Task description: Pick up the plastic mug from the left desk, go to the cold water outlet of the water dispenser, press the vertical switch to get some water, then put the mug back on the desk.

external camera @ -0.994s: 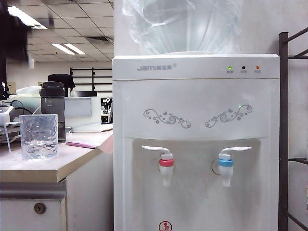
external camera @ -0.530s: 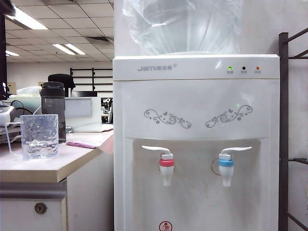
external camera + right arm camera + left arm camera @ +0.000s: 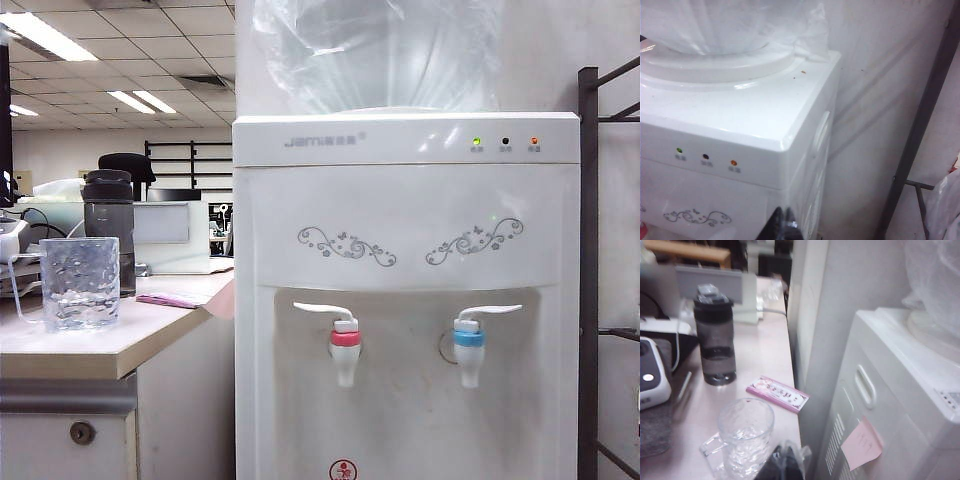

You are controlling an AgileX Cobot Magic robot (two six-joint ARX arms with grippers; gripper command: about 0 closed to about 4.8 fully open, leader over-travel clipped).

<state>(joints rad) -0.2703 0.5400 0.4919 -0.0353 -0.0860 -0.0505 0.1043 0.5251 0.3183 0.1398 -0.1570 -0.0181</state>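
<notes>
The plastic mug (image 3: 80,283) stands upright on the left desk (image 3: 120,345), clear and dimpled, held by nothing. In the left wrist view the mug (image 3: 746,437) sits just beyond my left gripper (image 3: 785,460), whose dark tips are shut and empty, apart from the mug. My right gripper (image 3: 782,222) is shut and empty, up beside the water dispenser (image 3: 740,125) near its indicator lights. The water dispenser (image 3: 405,250) shows the cold water outlet (image 3: 468,350) with its blue collar under the vertical switch (image 3: 490,312). Neither gripper shows in the exterior view.
A smoky-grey bottle (image 3: 110,230) stands behind the mug, and a pink card (image 3: 777,392) lies near the desk edge. The pink-red tap (image 3: 345,350) is left of the blue one. A black rack (image 3: 590,270) stands right of the dispenser. A pink note (image 3: 862,442) sticks to its side.
A dark blurred arm at the upper left of the exterior view has moved up and out of sight. The mug has stayed in place on the desk.
</notes>
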